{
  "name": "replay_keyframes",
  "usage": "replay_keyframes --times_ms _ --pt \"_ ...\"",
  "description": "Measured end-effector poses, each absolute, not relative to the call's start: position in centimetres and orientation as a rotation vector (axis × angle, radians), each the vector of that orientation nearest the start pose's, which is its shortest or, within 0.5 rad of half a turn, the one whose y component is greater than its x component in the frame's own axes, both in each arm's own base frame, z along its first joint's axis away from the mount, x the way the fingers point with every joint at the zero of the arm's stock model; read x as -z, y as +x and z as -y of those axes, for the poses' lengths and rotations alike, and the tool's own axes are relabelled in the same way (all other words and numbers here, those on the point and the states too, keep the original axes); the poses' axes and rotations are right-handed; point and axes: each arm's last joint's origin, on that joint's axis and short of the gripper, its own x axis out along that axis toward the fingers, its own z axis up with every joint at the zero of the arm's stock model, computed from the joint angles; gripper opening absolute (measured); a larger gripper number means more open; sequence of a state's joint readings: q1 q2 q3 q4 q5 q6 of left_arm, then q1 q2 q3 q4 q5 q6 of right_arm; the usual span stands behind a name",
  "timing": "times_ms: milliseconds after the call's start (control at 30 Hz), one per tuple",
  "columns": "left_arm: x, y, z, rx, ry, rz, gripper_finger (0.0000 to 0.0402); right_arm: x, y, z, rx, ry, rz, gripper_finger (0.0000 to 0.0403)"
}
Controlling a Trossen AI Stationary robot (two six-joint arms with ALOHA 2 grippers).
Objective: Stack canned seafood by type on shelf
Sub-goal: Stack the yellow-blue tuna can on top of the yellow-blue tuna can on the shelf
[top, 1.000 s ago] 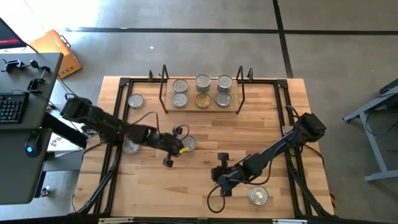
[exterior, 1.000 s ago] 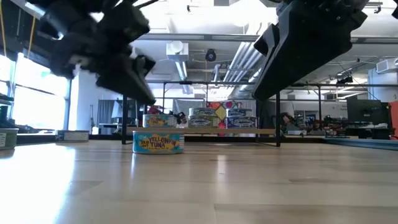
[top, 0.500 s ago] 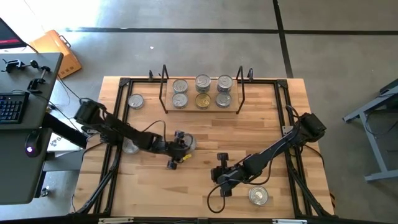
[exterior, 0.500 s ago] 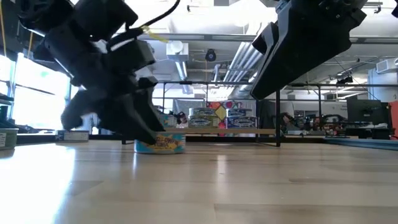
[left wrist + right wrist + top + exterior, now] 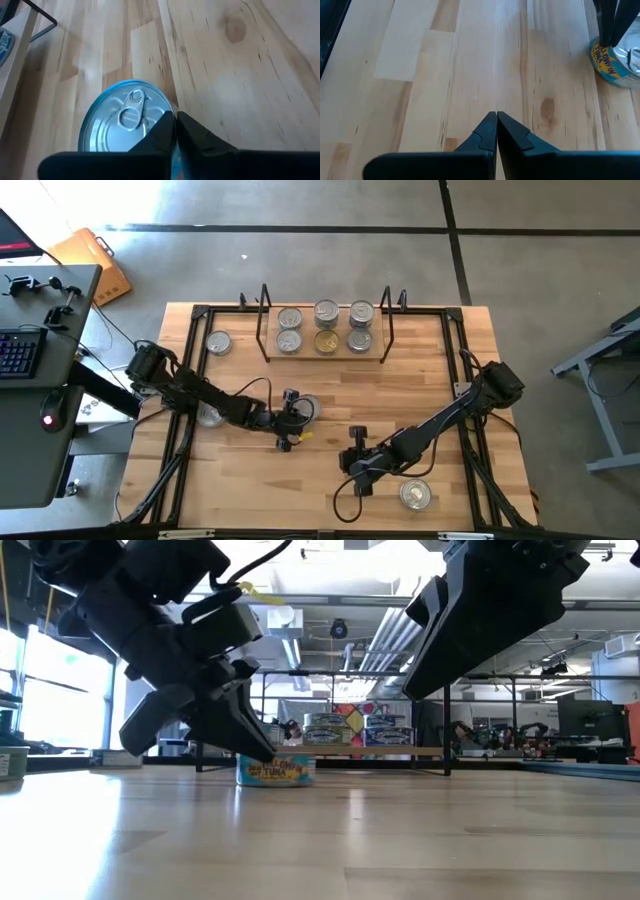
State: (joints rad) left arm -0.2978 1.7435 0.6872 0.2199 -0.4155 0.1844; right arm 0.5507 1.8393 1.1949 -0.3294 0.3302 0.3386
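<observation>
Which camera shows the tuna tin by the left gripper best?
The left wrist view: the tin sits at its lower left, lid up. The low view shows its label, the high view a small part, the right wrist view an edge.

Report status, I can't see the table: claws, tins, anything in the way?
Left claw shut, empty, beside blue-labelled silver-topped tuna tin. Right claw shut, idle over bare wood. Six tins on wooden shelf. Nothing blocking.

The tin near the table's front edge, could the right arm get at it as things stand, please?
Probably yes: the tin lies just beside the right end effector, shut and empty, with only bare table between.
</observation>
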Motion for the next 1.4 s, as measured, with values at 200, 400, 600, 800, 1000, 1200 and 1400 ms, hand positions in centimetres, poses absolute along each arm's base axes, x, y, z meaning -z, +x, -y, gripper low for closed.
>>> replay_keyframes --times_ms 200,400,600,800,1000,1200,1400 --pt "-11.8 28.8 8.0 -0.009 0.475 -0.785 0.0002 -18.0 32.5 -18.8 -0.051 -0.101 -0.898 0.0004" --pt "-13.7 28.0 8.4 0.024 0.481 -0.757 0.0001 -18.0 32.5 -18.8 -0.050 -0.102 -0.899 0.0004" --pt "-15.7 27.2 8.7 0.004 0.495 -0.709 0.0000 -18.0 32.5 -18.8 -0.050 -0.101 -0.899 0.0004" --pt "-17.1 26.5 8.8 -0.039 0.553 -0.685 0.0000 -18.0 32.5 -18.8 -0.052 -0.104 -0.898 0.0004" --pt "-18.7 26.0 8.0 -0.127 0.594 -0.653 0.0000 -18.0 32.5 -18.8 -0.052 -0.104 -0.898 0.0004" --pt "-21.0 25.6 5.7 -0.230 0.635 -0.606 0.0000 -18.0 32.5 -18.9 -0.054 -0.105 -0.895 0.0004" --pt "-23.7 26.2 0.7 -0.338 0.671 -0.646 0.0000 -18.0 32.5 -18.9 -0.054 -0.105 -0.893 0.0004"
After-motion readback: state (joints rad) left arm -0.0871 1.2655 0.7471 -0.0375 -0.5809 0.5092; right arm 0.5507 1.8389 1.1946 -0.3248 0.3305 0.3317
